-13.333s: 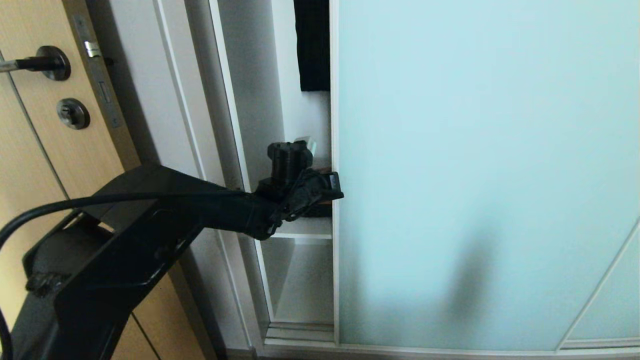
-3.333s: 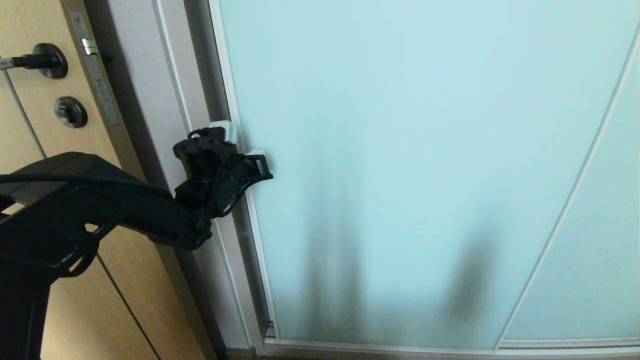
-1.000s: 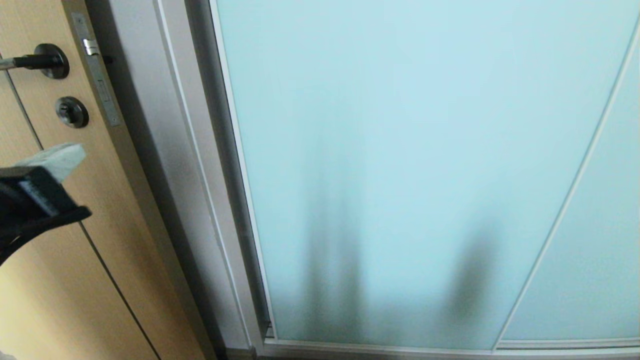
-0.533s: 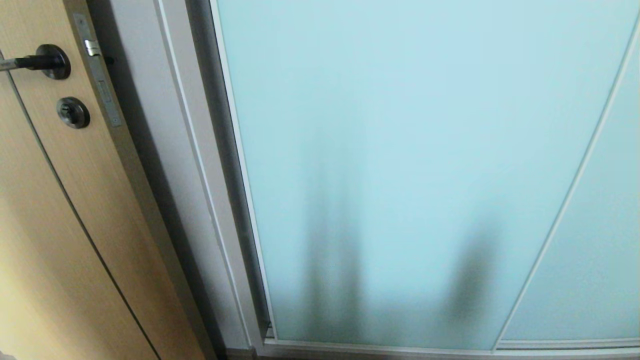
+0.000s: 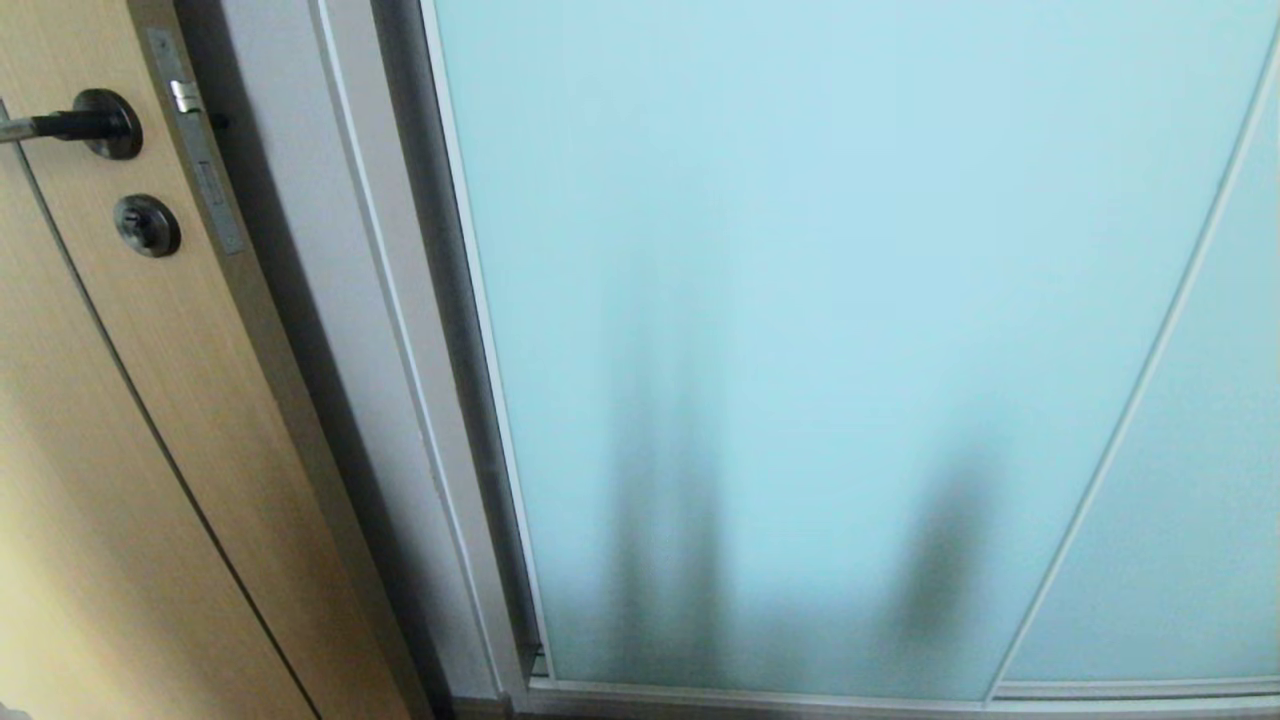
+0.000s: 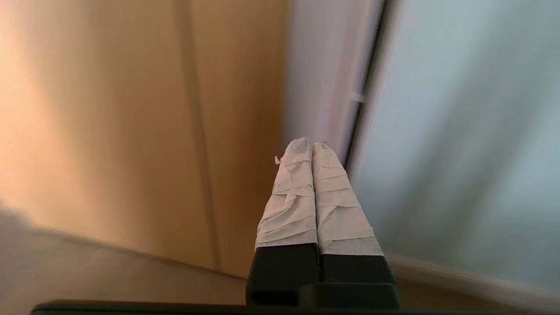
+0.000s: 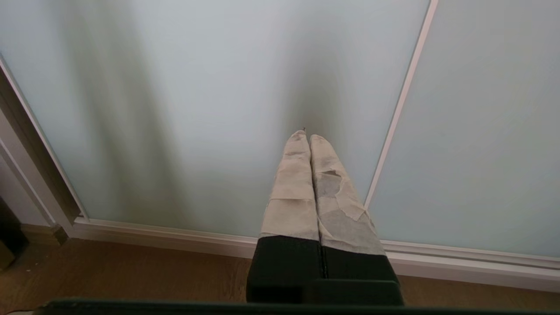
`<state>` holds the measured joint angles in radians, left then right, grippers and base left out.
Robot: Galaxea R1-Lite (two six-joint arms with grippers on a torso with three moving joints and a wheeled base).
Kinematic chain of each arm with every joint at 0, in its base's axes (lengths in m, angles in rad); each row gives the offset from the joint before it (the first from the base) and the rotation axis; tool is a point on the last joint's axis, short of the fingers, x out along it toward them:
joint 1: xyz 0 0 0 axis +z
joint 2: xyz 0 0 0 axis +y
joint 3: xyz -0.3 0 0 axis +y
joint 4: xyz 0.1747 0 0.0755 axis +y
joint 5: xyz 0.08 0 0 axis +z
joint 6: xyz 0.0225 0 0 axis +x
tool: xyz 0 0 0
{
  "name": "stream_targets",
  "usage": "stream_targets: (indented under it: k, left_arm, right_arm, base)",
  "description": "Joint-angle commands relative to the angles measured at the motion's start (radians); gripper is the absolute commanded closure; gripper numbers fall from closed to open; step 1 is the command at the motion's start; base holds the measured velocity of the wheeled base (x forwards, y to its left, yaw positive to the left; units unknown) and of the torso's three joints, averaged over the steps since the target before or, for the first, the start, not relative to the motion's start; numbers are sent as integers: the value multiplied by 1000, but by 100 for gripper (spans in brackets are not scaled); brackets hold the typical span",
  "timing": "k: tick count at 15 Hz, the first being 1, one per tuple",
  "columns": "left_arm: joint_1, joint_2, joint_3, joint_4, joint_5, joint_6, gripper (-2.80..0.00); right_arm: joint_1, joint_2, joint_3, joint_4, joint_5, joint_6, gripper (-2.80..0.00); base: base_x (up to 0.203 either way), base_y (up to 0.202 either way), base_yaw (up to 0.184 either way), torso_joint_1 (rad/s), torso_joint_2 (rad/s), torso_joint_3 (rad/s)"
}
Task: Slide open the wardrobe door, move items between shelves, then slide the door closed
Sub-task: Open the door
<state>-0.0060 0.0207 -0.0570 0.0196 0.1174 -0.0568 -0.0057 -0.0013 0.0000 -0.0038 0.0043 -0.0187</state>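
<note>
Both pincers, left gripper [image 6: 311, 146] and right gripper [image 7: 305, 135], are pressed together and empty, because sliding wardrobe door [image 5: 800, 300] ahead is fully closed.

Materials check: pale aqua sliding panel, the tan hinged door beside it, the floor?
Pale aqua sliding panel: looks like frosted glass, matte and translucent, in a slim silver-white frame. Tan hinged door: wood or wood-look veneer, fine grain lines. Floor: brown wood-look boards.
</note>
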Motion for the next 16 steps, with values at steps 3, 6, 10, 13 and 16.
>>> stream_targets:
  k: [3, 6, 10, 13, 16]
  left_arm:
    - [1, -20, 54, -8, -134, 119, 0]
    - [1, -21, 58, -18, -129, 109, 0]
    - [1, -21, 57, -20, -122, 76, 0]
    - [1, -21, 57, -20, -122, 75, 0]
    - [1, -21, 58, -20, -122, 75, 0]
  right_arm:
    - [0, 1, 0, -1, 0, -1, 0]
    - [0, 1, 0, -1, 0, 0, 0]
    - [0, 1, 1, -1, 0, 0, 0]
    - [0, 1, 0, -1, 0, 0, 0]
    - [0, 1, 0, -1, 0, 0, 0]
  base:
    - [0, 0, 0, 0, 0, 0]
    - [0, 0, 0, 0, 0, 0]
    - [0, 0, 0, 0, 0, 0]
    - [0, 0, 0, 0, 0, 0]
    - [0, 0, 0, 0, 0, 0]
